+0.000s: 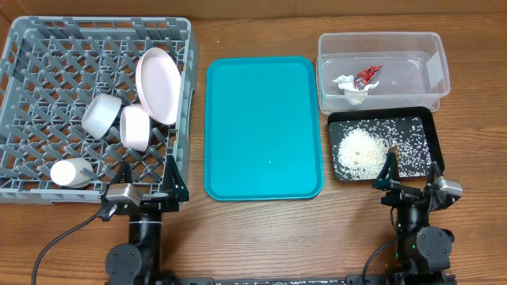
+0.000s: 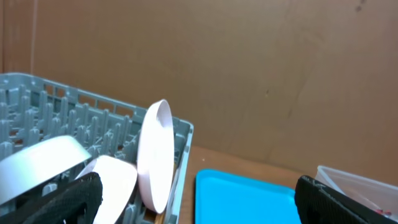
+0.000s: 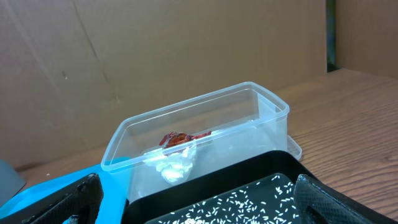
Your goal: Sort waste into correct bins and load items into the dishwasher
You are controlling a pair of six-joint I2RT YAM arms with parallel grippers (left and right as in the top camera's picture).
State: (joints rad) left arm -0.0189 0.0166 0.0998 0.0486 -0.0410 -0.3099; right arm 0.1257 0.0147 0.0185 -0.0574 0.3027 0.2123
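Observation:
The grey dishwasher rack [image 1: 24, 79] at the left holds a white plate [image 1: 158, 83] on edge, two pale bowls [image 1: 101, 115] [image 1: 136, 127] and a small white cup [image 1: 71, 172]. At the right, the clear tub [image 1: 380, 47] contains the red wrapper [image 1: 368, 74] and the white paper scrap [image 1: 352, 85]. In front of it, the black tray [image 1: 424, 119] carries the rice [image 1: 360, 150]. My left gripper [image 1: 148, 172] is open at the rack's near right corner, holding nothing. My right gripper [image 1: 412, 170] is open at the black tray's near edge, also holding nothing.
A flat teal tray [image 1: 264, 127] lies bare between the rack and the bins. The left wrist view shows the plate [image 2: 155, 155], rack wall [image 2: 62, 118] and teal tray [image 2: 242, 199]. The right wrist view shows the tub [image 3: 199, 106] behind the black tray [image 3: 249, 171].

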